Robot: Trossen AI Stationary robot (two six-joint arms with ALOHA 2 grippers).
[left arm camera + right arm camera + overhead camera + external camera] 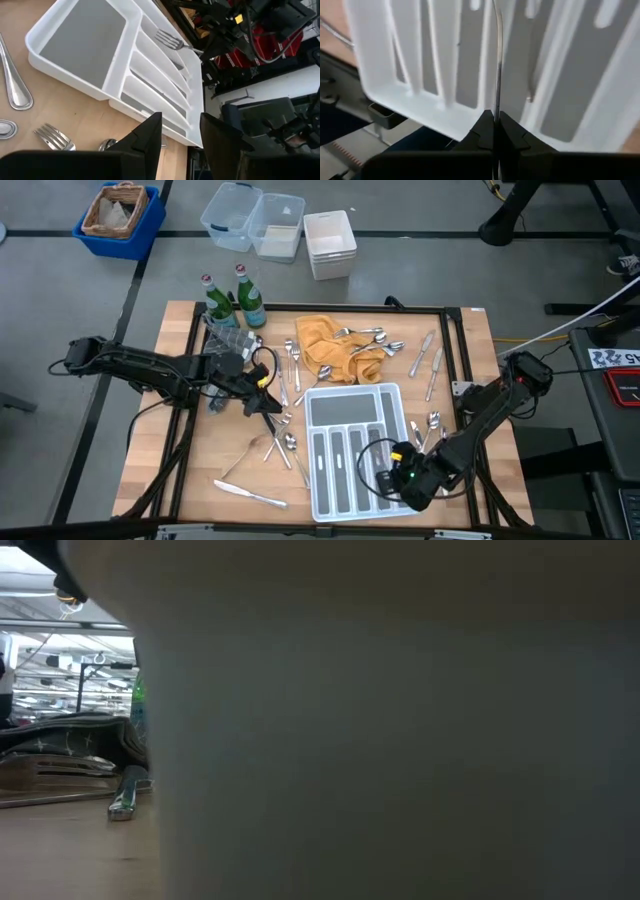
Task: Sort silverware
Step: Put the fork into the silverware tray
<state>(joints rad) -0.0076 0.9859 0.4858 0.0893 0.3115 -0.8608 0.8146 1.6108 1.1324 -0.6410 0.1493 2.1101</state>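
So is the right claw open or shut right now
Shut on a fork. The right claw has its fingers pressed together on the thin handle, holding the fork over the white tray.

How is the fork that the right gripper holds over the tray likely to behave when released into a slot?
The fork looks like thin, stiff, shiny metal, so it probably won't flex. The right gripper pinches it edge-on by the handle, so it may pivot or slip. Dropped into the smooth white tray, it would likely slide and clatter.
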